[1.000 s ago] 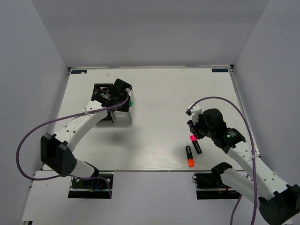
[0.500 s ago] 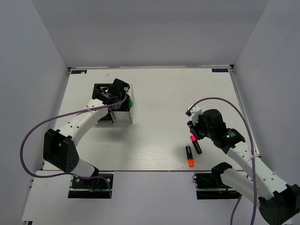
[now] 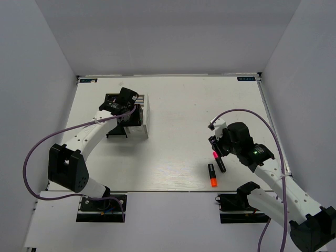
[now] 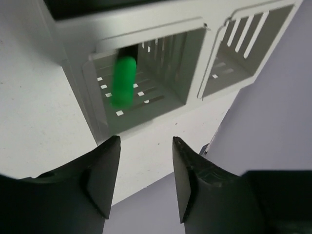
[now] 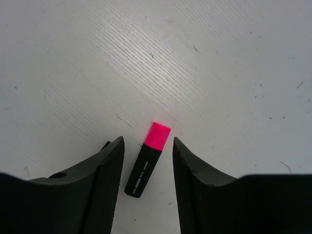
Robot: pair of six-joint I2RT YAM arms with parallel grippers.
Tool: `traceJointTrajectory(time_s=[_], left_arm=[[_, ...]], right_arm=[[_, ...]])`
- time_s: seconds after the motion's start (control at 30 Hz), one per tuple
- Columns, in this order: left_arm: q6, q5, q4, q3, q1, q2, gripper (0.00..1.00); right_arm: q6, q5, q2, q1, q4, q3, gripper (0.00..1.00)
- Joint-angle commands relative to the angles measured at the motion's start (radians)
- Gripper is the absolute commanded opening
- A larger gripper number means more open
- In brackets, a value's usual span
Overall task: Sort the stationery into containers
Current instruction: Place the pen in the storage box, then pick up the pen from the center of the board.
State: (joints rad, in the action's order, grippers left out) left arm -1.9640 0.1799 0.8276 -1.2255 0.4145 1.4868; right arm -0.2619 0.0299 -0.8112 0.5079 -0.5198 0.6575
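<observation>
A black marker with a pink cap (image 5: 147,158) lies flat on the table between the open fingers of my right gripper (image 5: 147,146); it also shows in the top view (image 3: 218,160). A black marker with an orange cap (image 3: 212,175) lies just beside it, nearer the front edge. My left gripper (image 4: 145,146) is open and empty above the white mesh organiser (image 4: 195,58). A green-capped marker (image 4: 123,80) is in one of its compartments, blurred. In the top view the left gripper (image 3: 125,100) is over the white organiser (image 3: 142,123), with the black organiser (image 3: 112,100) beside it.
The two organisers stand side by side at the far left of the white table (image 3: 178,105). Grey walls enclose the table on three sides. The right arm's purple cable (image 3: 247,111) loops above its wrist.
The left gripper has moved left over the organisers, and the green cap no longer shows beside the white organiser in the top view. The right arm has barely moved.
</observation>
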Motion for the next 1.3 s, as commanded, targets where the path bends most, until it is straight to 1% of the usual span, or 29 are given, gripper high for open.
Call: traceJointTrajectory(time_s=[0.0, 0.07, 0.1, 0.13, 0.17, 0.2, 0.23, 0.27, 0.3, 0.33, 0.37, 0.4, 0.43, 0.47, 0.5, 0.53, 0.57, 0.6, 0.63, 0.67, 0.7, 0.77, 0.87, 0.97, 1.0, 1.03, 1.07, 1.13, 1.27], left_arm=[[0.063, -0.033, -0.016, -0.069, -0.011, 0.003, 0.58], [0.092, -0.043, -0.019, -0.104, -0.013, 0.009, 0.59], [0.100, -0.051, -0.018, -0.117, -0.014, 0.009, 0.56], [0.128, -0.049, -0.022, -0.120, -0.014, 0.003, 0.49], [0.145, -0.062, -0.048, -0.121, -0.013, 0.000, 0.23], [0.164, -0.071, -0.062, -0.126, -0.010, -0.005, 0.11], [0.265, -0.079, -0.100, -0.135, 0.000, -0.005, 0.04], [0.318, -0.107, -0.113, -0.190, 0.006, 0.000, 0.00], [0.433, -0.135, -0.119, -0.212, 0.013, 0.015, 0.00], [0.587, -0.154, -0.168, -0.233, 0.044, 0.021, 0.00], [0.804, -0.230, -0.218, -0.258, 0.055, 0.024, 0.00], [0.906, -0.341, -0.266, -0.249, 0.081, 0.021, 0.17], [1.092, -0.475, -0.341, -0.243, 0.110, 0.018, 0.31], [1.270, -0.532, -0.322, -0.243, 0.121, 0.015, 0.49], [1.342, -0.527, -0.189, -0.262, 0.142, 0.023, 0.57], [1.417, -0.484, -0.114, -0.299, 0.215, 0.026, 0.59], [1.591, -0.415, 0.010, -0.296, 0.246, 0.014, 0.61], [1.632, -0.232, 0.063, -0.243, 0.298, -0.015, 0.65], [1.671, -0.194, 0.073, -0.209, 0.334, -0.037, 0.69], [1.685, -0.186, 0.070, -0.172, 0.342, -0.083, 0.69], [1.694, -0.162, 0.067, -0.070, 0.351, -0.133, 0.69], [1.708, -0.165, 0.045, -0.001, 0.351, -0.212, 0.69], [1.719, -0.178, 0.002, 0.180, 0.351, -0.348, 0.69], [1.709, -0.178, -0.039, 0.277, 0.349, -0.471, 0.69], [1.696, -0.178, -0.045, 0.294, 0.349, -0.512, 0.69], [1.694, -0.178, -0.045, 0.325, 0.349, -0.531, 0.69], [1.691, -0.178, -0.044, 0.334, 0.349, -0.563, 0.69], [1.682, -0.172, -0.041, 0.363, 0.349, -0.611, 0.69], [1.666, -0.172, -0.033, 0.394, 0.348, -0.660, 0.69]], right_arm=[[0.004, -0.001, 0.007, -0.008, 0.029, -0.002, 0.48], [0.004, 0.001, 0.004, -0.009, 0.029, -0.002, 0.50], [0.006, 0.001, 0.006, -0.008, 0.027, -0.004, 0.50], [0.004, 0.001, 0.006, -0.008, 0.030, -0.004, 0.47], [0.004, 0.001, 0.007, -0.011, 0.027, -0.006, 0.19], [0.004, -0.002, 0.006, -0.011, 0.029, -0.006, 0.03], [0.004, -0.004, 0.003, -0.012, 0.030, -0.007, 0.00], [0.007, -0.008, 0.000, -0.012, 0.033, -0.010, 0.00], [0.006, -0.007, -0.012, -0.014, 0.032, -0.012, 0.00], [0.003, -0.004, -0.025, -0.016, 0.024, -0.012, 0.00], [-0.010, -0.004, -0.087, -0.014, 0.000, 0.002, 0.24], [-0.010, -0.007, -0.117, -0.014, -0.040, 0.011, 0.32], [-0.008, -0.016, -0.149, -0.014, -0.063, 0.027, 0.39], [-0.005, -0.025, -0.231, -0.014, -0.100, 0.065, 0.51], [0.001, -0.062, -0.249, -0.011, -0.098, 0.073, 0.53], [0.007, -0.083, -0.269, -0.012, -0.095, 0.077, 0.55], [0.016, -0.091, -0.304, -0.009, -0.073, 0.088, 0.63], [0.018, -0.105, -0.316, -0.009, -0.068, 0.087, 0.66], [0.024, -0.126, -0.345, -0.009, -0.065, 0.102, 0.66], [0.027, -0.137, -0.362, -0.009, -0.069, 0.108, 0.67], [0.032, -0.140, -0.400, -0.012, -0.069, 0.114, 0.67], [0.038, -0.156, -0.417, -0.012, -0.056, 0.113, 0.69], [0.044, -0.159, -0.448, -0.014, -0.052, 0.116, 0.69], [0.055, -0.148, -0.485, -0.014, -0.059, 0.117, 0.63], [0.061, -0.150, -0.503, -0.016, -0.060, 0.116, 0.61], [0.062, -0.147, -0.509, -0.016, -0.062, 0.116, 0.57], [0.066, -0.143, -0.519, -0.016, -0.060, 0.114, 0.56], [0.073, -0.163, -0.529, -0.020, -0.060, 0.113, 0.54], [0.076, -0.139, -0.568, -0.034, -0.062, 0.113, 0.52]])
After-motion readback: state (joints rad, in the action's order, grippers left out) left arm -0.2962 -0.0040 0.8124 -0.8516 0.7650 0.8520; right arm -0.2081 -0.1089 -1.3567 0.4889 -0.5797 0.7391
